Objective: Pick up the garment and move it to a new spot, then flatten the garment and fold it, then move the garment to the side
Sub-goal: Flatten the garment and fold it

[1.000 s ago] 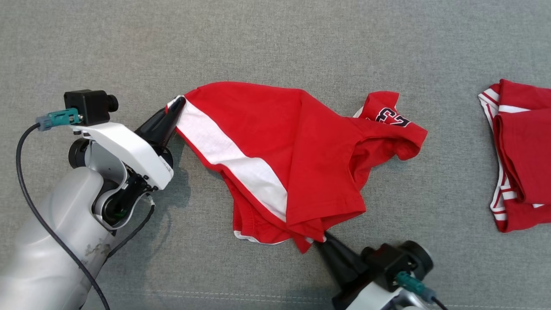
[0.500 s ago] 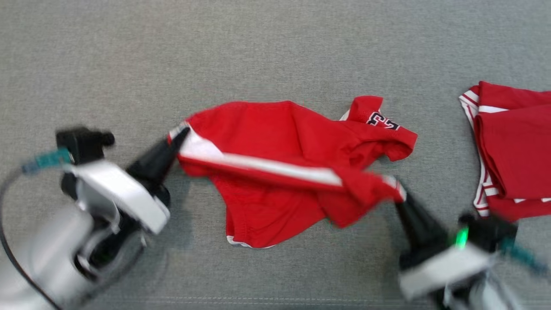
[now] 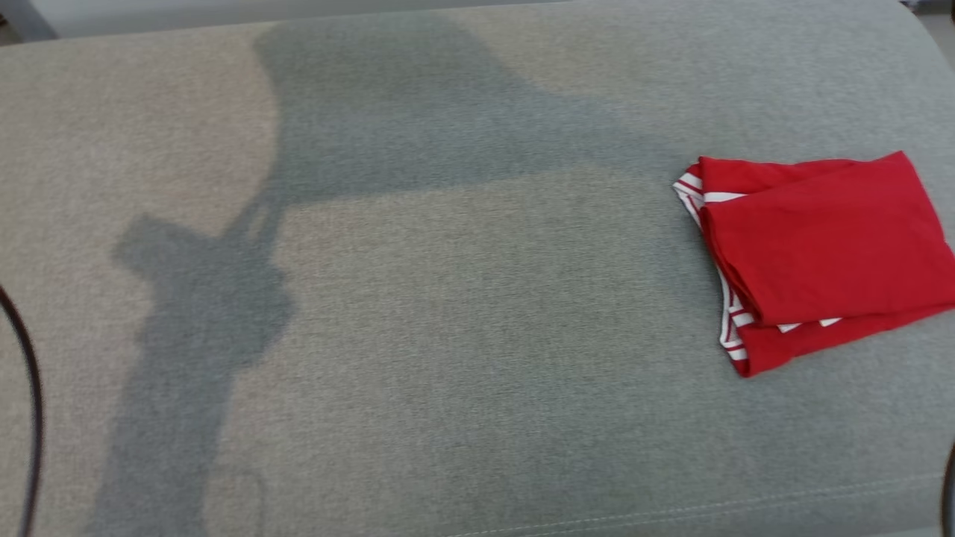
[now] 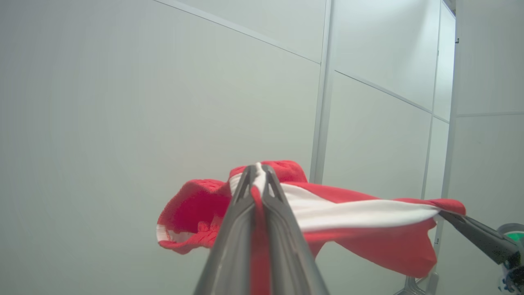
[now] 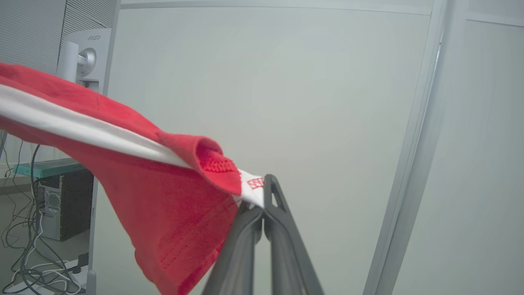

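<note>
the garment [image 4: 368, 241] hangs in the air, pulled taut between both claws, its long axis running left to right along the white stripe. the left claw [image 4: 258, 172] is clamped on one end of that edge and the right claw [image 4: 444, 214] on the other, so neither is nearer. laying it flat likely means lowering both together onto the cushion [image 3: 448, 335]. the right wrist view shows a labelled corner pinched. the head view adds the landing ground: a wide shadow [image 3: 418, 134] far centre and a folded pile [image 3: 821, 246] at right.
</note>
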